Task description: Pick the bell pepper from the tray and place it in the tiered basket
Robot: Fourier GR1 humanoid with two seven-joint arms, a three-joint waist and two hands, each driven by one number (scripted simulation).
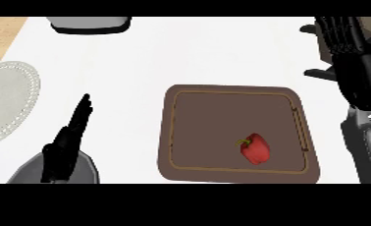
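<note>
Bell pepper (255, 149) sits by the tray's (217, 117) near-right corner; right hand (348, 68), open and empty, should move across over it before dropping; left hand (69, 139) rests open.

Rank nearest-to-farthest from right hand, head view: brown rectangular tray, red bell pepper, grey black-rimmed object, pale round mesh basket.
1. Brown tray, beside right hand
2. Red bell pepper, tray's lower right
3. Grey object, top left
4. Mesh basket, far left

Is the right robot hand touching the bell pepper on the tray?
Apart. The head view shows the right robot hand open at the right edge, beyond the far right corner of the tray, with bare tray floor between it and the bell pepper.
</note>
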